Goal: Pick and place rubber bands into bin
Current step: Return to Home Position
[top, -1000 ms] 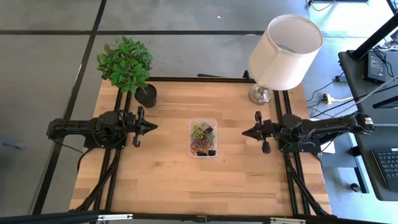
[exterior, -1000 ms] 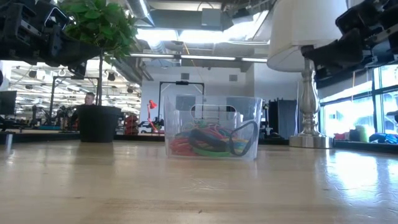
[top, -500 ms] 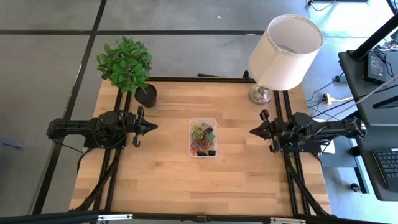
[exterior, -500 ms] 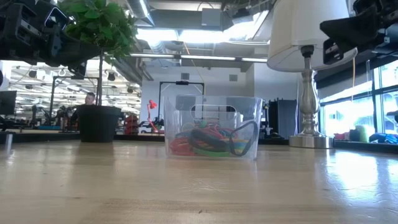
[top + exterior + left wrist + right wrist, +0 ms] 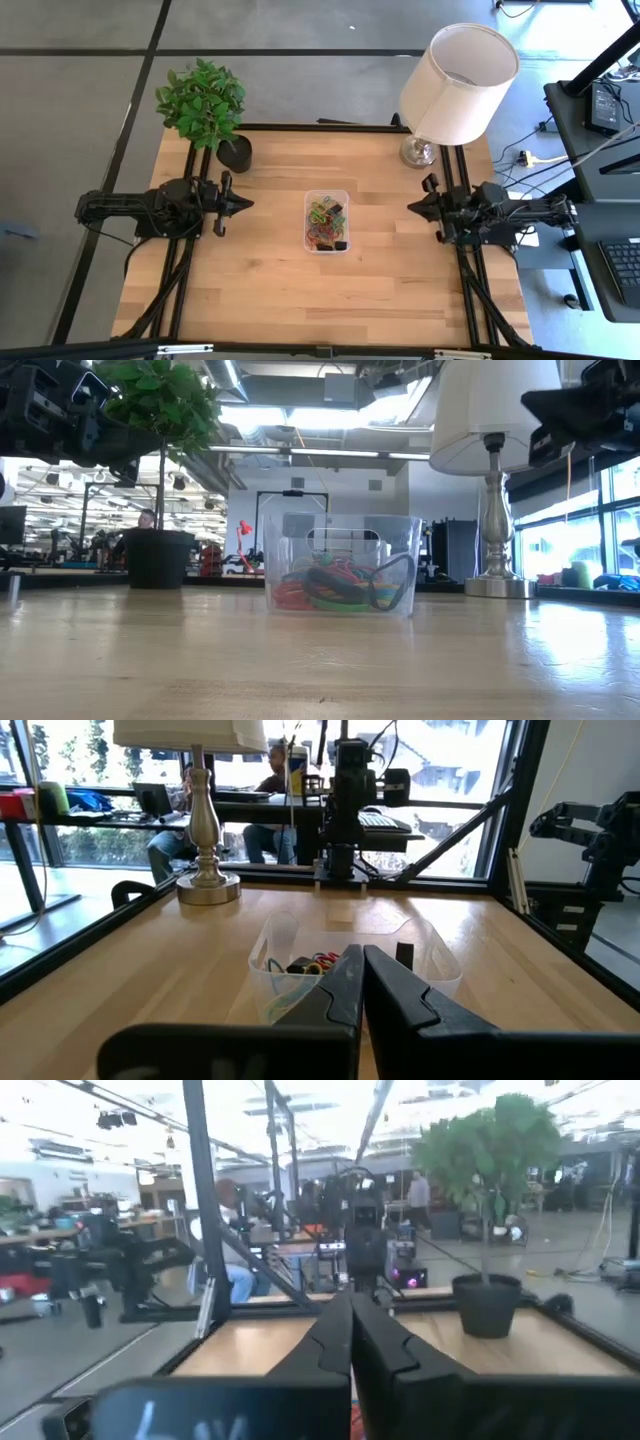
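From above we look straight down on the whole table (image 5: 260, 280), far enough off to hold all of it. Low down, we sit at table-top height near one edge, facing level across the wood into the room (image 5: 300, 470) behind, with the bin (image 5: 340, 538) near and central. From the left wrist we face past the left gripper (image 5: 359, 952), over the bin, toward the lamp (image 5: 208, 888). From the right wrist we face past the right gripper (image 5: 350, 1298) toward the pot (image 5: 487, 1305). Bin, lamp and pot also show in the high and low views.
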